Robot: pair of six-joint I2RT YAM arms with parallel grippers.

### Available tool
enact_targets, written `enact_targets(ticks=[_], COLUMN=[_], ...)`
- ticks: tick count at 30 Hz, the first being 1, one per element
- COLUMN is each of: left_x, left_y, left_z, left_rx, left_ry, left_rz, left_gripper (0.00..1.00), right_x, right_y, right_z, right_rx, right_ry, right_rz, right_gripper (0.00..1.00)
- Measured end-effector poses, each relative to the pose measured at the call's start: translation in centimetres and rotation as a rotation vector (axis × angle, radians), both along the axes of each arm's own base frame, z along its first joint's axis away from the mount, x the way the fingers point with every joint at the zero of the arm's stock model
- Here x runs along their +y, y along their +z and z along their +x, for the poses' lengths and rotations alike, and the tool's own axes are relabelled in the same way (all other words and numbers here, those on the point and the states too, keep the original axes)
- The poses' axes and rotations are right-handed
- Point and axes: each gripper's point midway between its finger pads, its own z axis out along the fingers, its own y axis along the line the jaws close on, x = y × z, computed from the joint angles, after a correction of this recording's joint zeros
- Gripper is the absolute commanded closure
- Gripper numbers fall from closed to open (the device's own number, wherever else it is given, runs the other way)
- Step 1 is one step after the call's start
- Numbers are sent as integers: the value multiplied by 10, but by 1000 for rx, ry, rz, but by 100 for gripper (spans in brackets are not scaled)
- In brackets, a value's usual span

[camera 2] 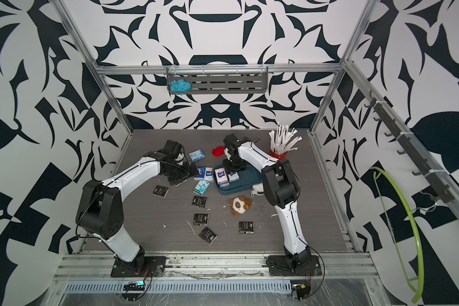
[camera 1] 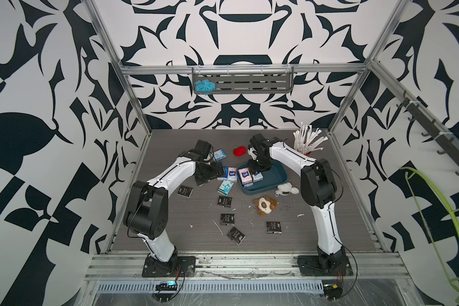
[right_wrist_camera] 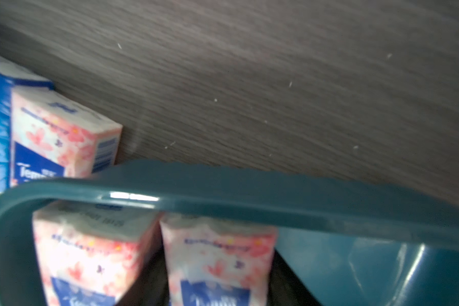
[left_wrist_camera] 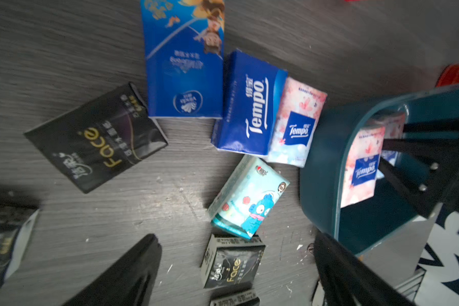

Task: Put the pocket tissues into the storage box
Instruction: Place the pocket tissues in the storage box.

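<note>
The dark teal storage box (camera 1: 276, 182) sits right of the table's middle, and two pink pocket tissues (camera 1: 243, 176) stand in its left end. My right gripper (camera 1: 256, 171) reaches down into the box. In the right wrist view its dark fingers (right_wrist_camera: 143, 280) lie close along both sides of one pink pack (right_wrist_camera: 217, 254), but blur hides whether they press it. My left gripper (left_wrist_camera: 235, 243) hangs open over the table left of the box, with nothing between its fingers. More packs, blue (camera 1: 219, 155), teal (camera 1: 224, 186) and black (camera 1: 227, 219), lie loose on the table.
A red cup of white sticks (camera 1: 308, 152) stands at the back right. A red plush (camera 1: 239, 151) lies behind the box, a white plush (camera 1: 286, 189) touches its right corner, and a brown-and-white plush (camera 1: 265, 206) lies in front. White scraps dot the tabletop.
</note>
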Motion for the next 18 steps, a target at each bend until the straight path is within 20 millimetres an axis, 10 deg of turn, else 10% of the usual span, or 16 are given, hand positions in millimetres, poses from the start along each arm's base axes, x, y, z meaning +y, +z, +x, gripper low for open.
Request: enact_targets(ticks=[18], left_x=[-11], left_y=[-1], left_z=[-17], left_rx=[-69], left_ry=[-243], left_rz=[175], left_gripper=[7], right_x=[-50], right_y=[76], right_z=[-36], right_rx=[-147], right_ry=[-181], right_rz=[-29], right_gripper=[31])
